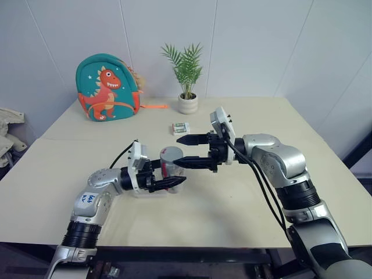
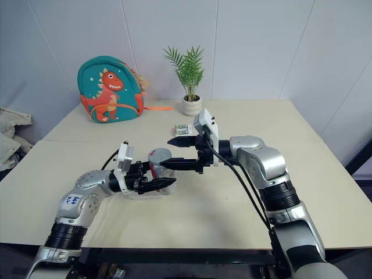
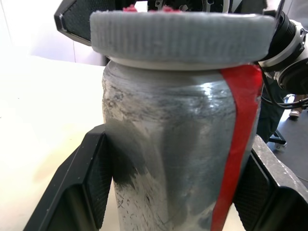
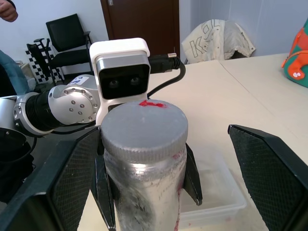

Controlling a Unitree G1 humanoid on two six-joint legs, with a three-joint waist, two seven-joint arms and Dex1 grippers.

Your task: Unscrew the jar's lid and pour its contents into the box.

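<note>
The left gripper [image 1: 174, 183] is clamped on the body of the jar [image 1: 170, 164], holding it upright above the near middle of the table [image 1: 244, 209]. The right gripper [image 1: 185, 150] reaches in from the right with its fingers spread wide, one on each side of the lid [image 4: 144, 126], not touching it. The box [image 4: 216, 190] lies on the table just below and behind the jar.

The jar looks rigid and light for its size. Its silvery wall is smooth and probably slippery, so the low grip on the body needs firmness against twisting. The lid's ribbed rim is the natural place to pinch and turn. The box is thin clear plastic and will likely slide if nudged.

The jar's red strip carries no writing I can read. A sticker on the left arm has handwritten marks, too small to make out. The small packet [image 1: 181, 128] farther back shows print, also illegible.
</note>
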